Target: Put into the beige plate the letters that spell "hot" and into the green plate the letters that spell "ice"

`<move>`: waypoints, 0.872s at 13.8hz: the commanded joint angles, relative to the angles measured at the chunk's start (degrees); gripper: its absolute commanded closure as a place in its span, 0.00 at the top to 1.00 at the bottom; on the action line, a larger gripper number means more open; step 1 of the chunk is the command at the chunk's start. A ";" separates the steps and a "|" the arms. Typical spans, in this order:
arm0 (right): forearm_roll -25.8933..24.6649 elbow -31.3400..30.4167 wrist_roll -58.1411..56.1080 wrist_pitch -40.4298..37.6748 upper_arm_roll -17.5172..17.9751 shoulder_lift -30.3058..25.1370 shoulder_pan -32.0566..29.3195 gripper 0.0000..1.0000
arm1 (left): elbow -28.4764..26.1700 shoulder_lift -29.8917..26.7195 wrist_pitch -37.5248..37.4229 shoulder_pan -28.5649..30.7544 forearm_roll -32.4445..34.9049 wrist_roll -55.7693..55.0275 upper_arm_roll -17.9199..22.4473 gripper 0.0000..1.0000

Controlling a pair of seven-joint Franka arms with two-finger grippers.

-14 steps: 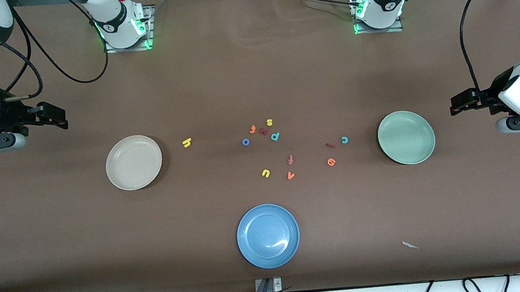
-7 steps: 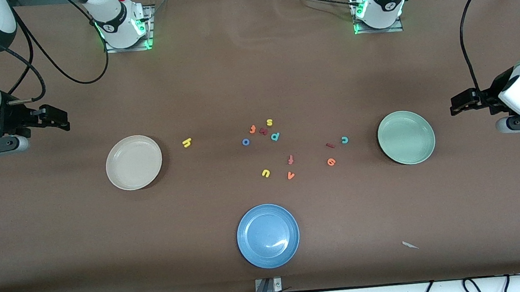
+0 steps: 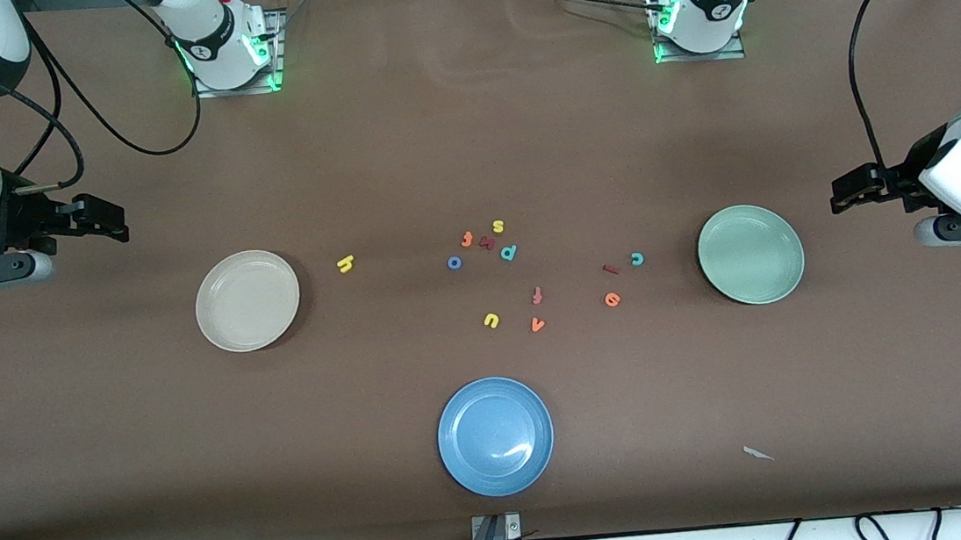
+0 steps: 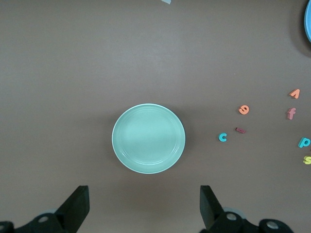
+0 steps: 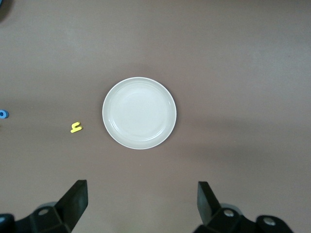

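Observation:
The beige plate (image 3: 247,300) (image 5: 139,112) and the green plate (image 3: 750,254) (image 4: 148,138) hold nothing. Between them lie the yellow h (image 3: 345,264) (image 5: 76,127), blue o (image 3: 454,263), orange t (image 3: 467,239), maroon i (image 3: 611,270) (image 4: 240,130), teal c (image 3: 636,258) (image 4: 222,137) and orange e (image 3: 612,299) (image 4: 244,109). My right gripper (image 3: 113,224) (image 5: 141,204) hangs open over bare table at the right arm's end, beside the beige plate. My left gripper (image 3: 845,192) (image 4: 145,208) hangs open over the left arm's end, beside the green plate.
A blue plate (image 3: 496,435) sits nearer the front camera, mid-table. Other letters lie among the task ones: yellow s (image 3: 498,227), teal p (image 3: 509,252), a dark red curved letter (image 3: 487,243), red-orange f (image 3: 538,295), yellow u (image 3: 491,320), an orange letter (image 3: 537,324). A paper scrap (image 3: 757,453) lies near the front edge.
The right arm has shifted slightly over its end of the table. The left arm has barely moved. No letter or plate has moved.

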 commanded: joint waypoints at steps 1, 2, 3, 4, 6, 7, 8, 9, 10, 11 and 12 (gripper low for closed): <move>0.38 1.18 -0.44 -1.10 -0.15 0.55 -0.09 1.00 | 0.12 0.19 -0.14 -0.17 -0.79 0.87 0.08 1.00; 0.38 1.18 -0.52 -1.10 -0.15 0.55 -0.01 1.00 | 0.12 0.28 -0.14 -0.26 -0.70 0.78 0.08 1.00; 0.38 1.18 -0.52 -1.10 -0.15 0.55 -0.01 1.00 | 0.12 0.37 -0.14 -0.26 -0.79 0.78 0.08 1.00; 0.38 1.18 -0.52 -1.10 -0.15 0.55 -0.01 1.00 | 0.21 0.37 -0.14 -0.26 -0.70 0.87 0.08 1.00; 0.38 1.09 -0.52 -1.10 -0.15 0.55 -0.01 1.00 | 0.21 0.37 -0.14 -0.35 -0.70 0.87 0.08 1.00; 0.38 1.09 -0.52 -1.10 -0.15 0.55 -0.01 1.00 | 0.21 0.46 -0.14 -0.44 -0.70 0.87 0.08 1.00; 0.38 1.09 -0.52 -1.10 -0.15 0.55 -0.01 1.00 | 0.21 0.46 -0.14 -0.44 -0.70 0.96 0.08 1.00; 0.38 1.09 -0.52 -1.10 -0.15 0.55 -0.01 1.00 | 0.21 0.46 -0.14 -0.44 -0.70 1.22 0.08 1.00; 0.38 1.17 -0.52 -1.10 -0.15 0.55 -0.01 1.00 | 0.29 0.37 -0.14 0.00 -0.70 1.57 0.08 1.00; 0.30 1.09 -0.52 -1.10 -0.15 0.55 -0.01 1.00 | 0.29 0.28 -0.14 0.44 -0.70 1.75 0.08 1.00; 0.38 1.09 -0.52 -1.10 -0.15 0.55 -0.01 1.00 | 0.29 0.28 -0.14 0.44 -0.70 1.66 0.08 1.00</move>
